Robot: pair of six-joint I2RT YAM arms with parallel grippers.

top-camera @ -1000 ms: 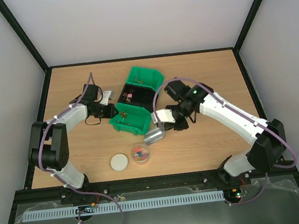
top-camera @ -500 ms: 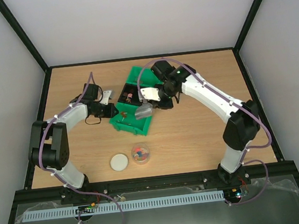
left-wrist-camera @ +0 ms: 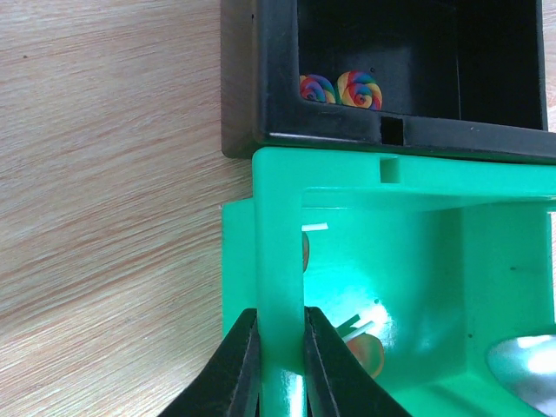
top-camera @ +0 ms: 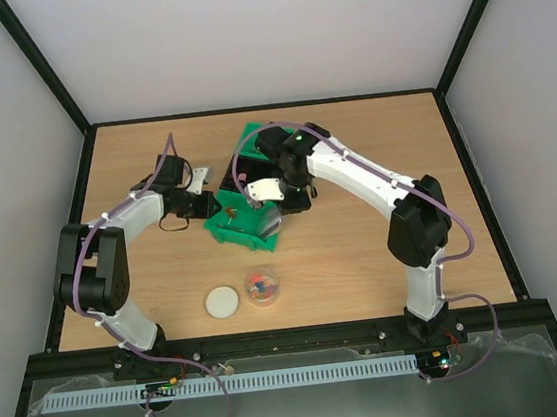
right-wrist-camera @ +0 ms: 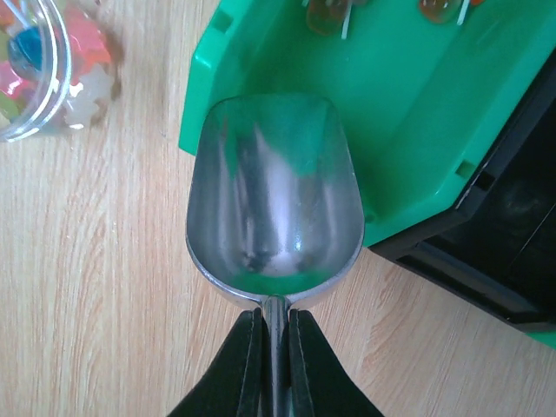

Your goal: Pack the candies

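Candies (top-camera: pixel 260 289) lie in jar (top-camera: pixel 274 292); left pincer (left-wrist-camera: pixel 280 320) nips green bin (left-wrist-camera: pixel 278 217); right pincer (right-wrist-camera: pixel 275 320) clamps scoop (right-wrist-camera: pixel 274 200).

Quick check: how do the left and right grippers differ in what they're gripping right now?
The left gripper is clamped on a side wall of the near green bin. The right gripper is clamped on the thin handle of the metal scoop, whose empty bowl is at that bin's edge. The left fingers stand a wall's thickness apart, while the right fingers nearly meet. Both are shut on something.
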